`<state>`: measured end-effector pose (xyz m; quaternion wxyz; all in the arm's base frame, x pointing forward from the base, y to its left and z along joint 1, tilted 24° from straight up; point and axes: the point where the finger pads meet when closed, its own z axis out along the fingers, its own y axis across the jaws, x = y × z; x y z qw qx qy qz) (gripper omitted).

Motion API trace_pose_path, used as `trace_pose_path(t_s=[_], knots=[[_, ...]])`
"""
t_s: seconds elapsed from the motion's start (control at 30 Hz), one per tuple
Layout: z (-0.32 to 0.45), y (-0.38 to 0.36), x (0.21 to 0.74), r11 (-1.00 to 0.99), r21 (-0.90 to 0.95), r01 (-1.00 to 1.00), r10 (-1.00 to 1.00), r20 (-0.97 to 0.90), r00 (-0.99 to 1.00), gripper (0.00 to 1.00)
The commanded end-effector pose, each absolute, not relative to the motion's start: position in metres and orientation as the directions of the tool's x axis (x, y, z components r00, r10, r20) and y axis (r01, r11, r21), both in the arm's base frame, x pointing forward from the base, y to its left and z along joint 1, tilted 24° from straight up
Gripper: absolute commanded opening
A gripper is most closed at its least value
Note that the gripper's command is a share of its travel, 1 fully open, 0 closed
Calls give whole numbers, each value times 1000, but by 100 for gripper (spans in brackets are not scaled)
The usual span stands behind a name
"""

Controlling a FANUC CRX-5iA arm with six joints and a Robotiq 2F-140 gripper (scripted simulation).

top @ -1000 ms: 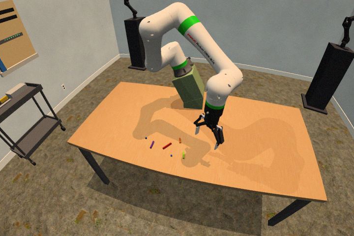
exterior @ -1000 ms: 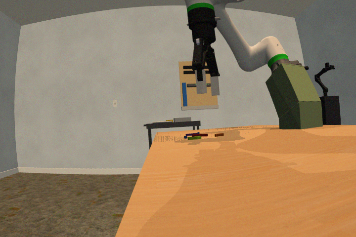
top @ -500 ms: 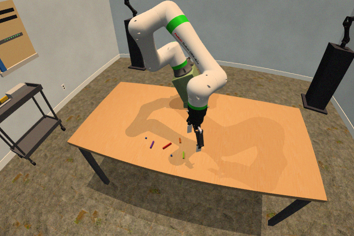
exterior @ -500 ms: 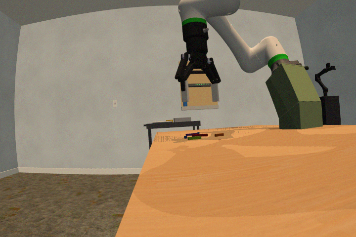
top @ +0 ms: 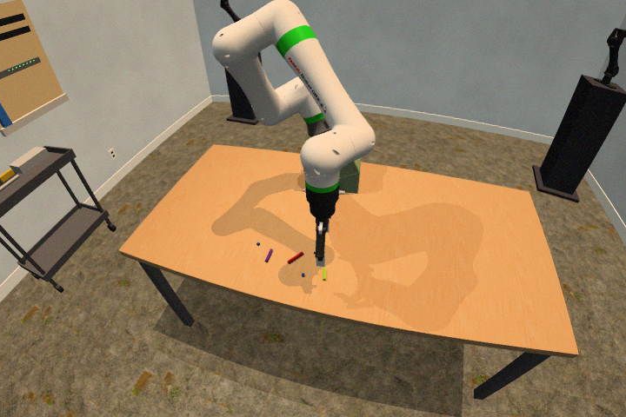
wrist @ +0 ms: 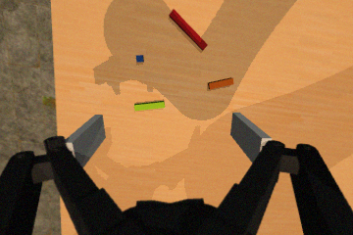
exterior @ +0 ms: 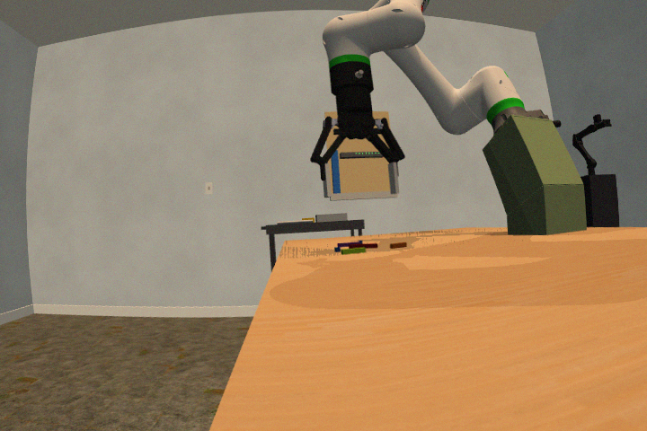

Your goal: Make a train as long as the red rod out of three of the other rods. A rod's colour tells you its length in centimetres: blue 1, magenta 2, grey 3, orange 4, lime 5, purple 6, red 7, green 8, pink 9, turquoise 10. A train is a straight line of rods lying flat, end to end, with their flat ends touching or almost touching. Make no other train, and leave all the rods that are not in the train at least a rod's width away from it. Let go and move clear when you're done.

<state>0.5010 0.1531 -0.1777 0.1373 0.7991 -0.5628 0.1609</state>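
My gripper (top: 319,255) hangs open and empty well above the table; it also shows in the exterior view (exterior: 357,164) and the wrist view (wrist: 168,129). Below and ahead of the fingers lie a lime rod (wrist: 149,106), an orange rod (wrist: 221,83), a small blue rod (wrist: 140,58) and the red rod (wrist: 187,29), all flat and apart from each other. In the top view the red rod (top: 295,257) lies left of the gripper, the lime rod (top: 324,274) in front of it. A purple rod (top: 269,254) and a second blue rod (top: 257,243) lie further left. The arm hides the orange rod there.
The rods lie near the table's front left edge (top: 215,282). The arm's green base block (exterior: 538,178) stands at the back of the table. A grey cart (top: 33,206) stands on the floor to the left.
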Motion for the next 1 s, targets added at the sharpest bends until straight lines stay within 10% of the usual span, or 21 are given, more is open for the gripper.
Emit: trace_pose_path(t_s=[0.0, 0.97], knots=[[-174, 138, 502, -250, -18, -968, -885, 411, 221, 100], [-173, 129, 502, -193, -44, -980, -900, 405, 159, 100]])
